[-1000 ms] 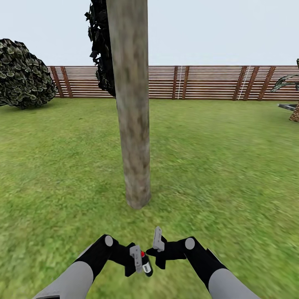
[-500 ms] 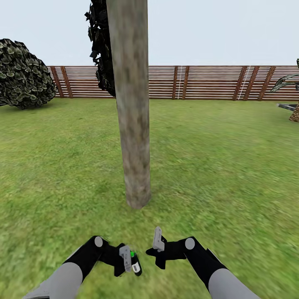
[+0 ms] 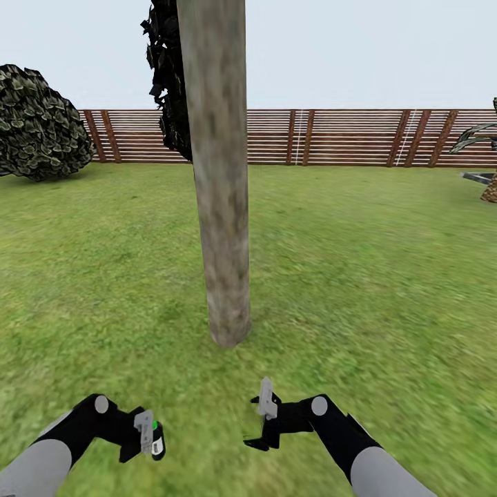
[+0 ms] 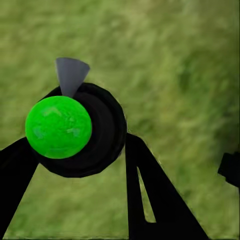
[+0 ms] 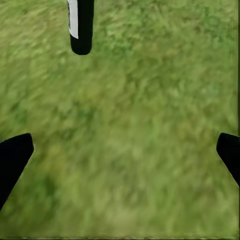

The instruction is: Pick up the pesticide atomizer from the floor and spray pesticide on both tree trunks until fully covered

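- The lawn (image 3: 359,276) fills the ground in the head view, green and blurred, closed off at the back by a brown slat fence (image 3: 345,137) with darker posts.
- The trunk (image 3: 219,172) stands upright at the middle of the head view, thick, smooth, mottled tan-grey, with no branches on the part that shows; its base meets the grass ahead of both arms.
- A dark narrow tree (image 3: 166,76) shows just behind the trunk, and a round dark bush (image 3: 40,124) stands by the fence at the far left.
- A palm (image 3: 483,159) sits partly in view at the far right edge.
- The left hand (image 3: 146,435) is low at the left of the head view, closed around the atomizer (image 3: 157,440), well apart from the trunk.
- The right hand (image 3: 265,417) hangs over bare grass near the middle; in the right wrist view its two dark fingers (image 5: 12,157) stand wide apart with nothing between them.
- The atomizer is a small dark bottle with a white label patch; no writing can be read on it. In the left wrist view its top (image 4: 58,127) is a bright green disc set on the black round body, with a grey wedge at the rim, seen from straight above between the dark fingers (image 4: 145,195).
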You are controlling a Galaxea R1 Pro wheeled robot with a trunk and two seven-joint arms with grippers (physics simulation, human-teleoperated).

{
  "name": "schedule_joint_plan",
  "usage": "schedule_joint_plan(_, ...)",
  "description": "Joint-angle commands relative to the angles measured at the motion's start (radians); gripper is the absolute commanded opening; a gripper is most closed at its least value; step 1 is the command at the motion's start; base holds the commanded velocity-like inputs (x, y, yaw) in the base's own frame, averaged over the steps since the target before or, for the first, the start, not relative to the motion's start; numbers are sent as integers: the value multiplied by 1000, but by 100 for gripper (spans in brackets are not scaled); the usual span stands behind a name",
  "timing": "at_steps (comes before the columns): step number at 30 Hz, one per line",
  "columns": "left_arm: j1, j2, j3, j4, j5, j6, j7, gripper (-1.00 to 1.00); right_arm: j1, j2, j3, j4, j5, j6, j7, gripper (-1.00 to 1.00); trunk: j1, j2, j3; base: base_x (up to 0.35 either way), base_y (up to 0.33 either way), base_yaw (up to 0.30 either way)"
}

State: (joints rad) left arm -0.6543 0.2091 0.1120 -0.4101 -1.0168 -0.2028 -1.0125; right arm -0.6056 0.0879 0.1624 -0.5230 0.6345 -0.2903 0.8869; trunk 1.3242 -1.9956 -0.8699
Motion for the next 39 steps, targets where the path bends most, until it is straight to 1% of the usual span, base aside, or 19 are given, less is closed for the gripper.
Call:
schedule_joint_plan(1, -1, -1, 9, -1, -26, -9, -2, -100, 0, -8, -1, -1, 10, -6, 0, 100, 0, 0, -1, 0, 0, 0)
schedule_joint_plan(3, -1, -1, 11, -1, -57, -7, 18, -100, 0, -34, -1, 1, 10, -6, -1, 100, 0, 0, -1, 0, 0, 0)
schedule_joint_plan(4, -1, -3, 16, 0, -73, -3, 95, -100, 2, -70, -1, 21, 9, -6, -3, 100, 0, 0, -1, 0, 0, 0)
schedule_joint_plan(6, -1, -3, 19, 12, -77, 1, 238, -100, 3, -128, -3, 89, 6, -7, -39, 100, 0, 0, -1, 0, 0, 0)
schedule_joint_plan(7, -1, -6, 23, 22, -71, 4, 368, -100, 4, -178, -5, 168, 4, -8, -142, 100, 0, 0, -1, 0, 0, 0)
schedule_joint_plan(9, -1, -13, 26, 40, -64, 15, 444, -100, 4, -200, -6, 240, 2, -8, -265, 100, 0, 0, -1, 0, 0, 0)
schedule_joint_plan(11, -1, -34, 36, 72, -24, 57, 523, -100, 4, -208, -6, 340, 0, -7, -448, 100, 0, 0, -1, 0, 0, 0)
schedule_joint_plan(14, -1, -59, 72, 122, 77, 107, 626, -100, 5, -205, -9, 445, -11, -7, -677, 100, 0, 0, -1, 0, 0, 0)
schedule_joint_plan(15, -1, -65, 96, 157, 140, 117, 686, -100, 5, -202, -18, 469, -41, -8, -779, 100, 0, 0, -1, 0, 0, 0)
schedule_joint_plan(16, -1, -67, 115, 180, 188, 121, 730, -100, 7, -196, -31, 477, -75, -8, -838, 100, 0, 0, -1, 0, 0, 0)
schedule_joint_plan(18, -1, -71, 159, 214, 293, 127, 820, -100, 12, -182, -66, 486, -178, -7, -929, 100, 0, 0, -1, 0, 0, 0)
schedule_joint_plan(19, -1, -73, 187, 229, 375, 130, 880, -100, 14, -177, -89, 489, -274, -8, -973, 100, 0, 0, -1, 0, 0, 0)
schedule_joint_plan(21, -1, -79, 208, 241, 474, 134, 934, -100, 15, -176, -105, 492, -403, -8, -1001, 100, 0, 0, -1, 0, 0, 0)
schedule_joint_plan(22, -1, -85, 215, 245, 534, 140, 956, -100, 17, -176, -110, 493, -488, -9, -1010, 100, 0, 0, -1, 0, 0, 0)
schedule_joint_plan(23, -1, -87, 218, 247, 565, 145, 968, -100, 21, -175, -111, 494, -534, -10, -1013, 100, 0, 0, -1, 0, 0, 0)
schedule_joint_plan(25, 0, -89, 220, 251, 607, 163, 986, -100, 39, -173, -113, 494, -585, -12, -1014, 100, 0, 0, -1, 0, 0, 0)
schedule_joint_plan(27, 3, -94, 222, 273, 636, 193, 997, -100, 64, -175, -114, 494, -610, -15, -1015, 100, 0, 0, -1, 0, 0, 0)
schedule_joint_plan(32, 5, -135, 218, 292, 638, 204, 999, -100, 104, -189, -113, 496, -617, -77, -1016, 100, 0, 0, -1, 0, 0, 0)
schedule_joint_plan(39, 5, -142, 221, 281, 644, 206, 999, -100, 126, -183, -114, 494, -624, -89, -1017, 100, 0, 0, -1, 201, 0, 0)
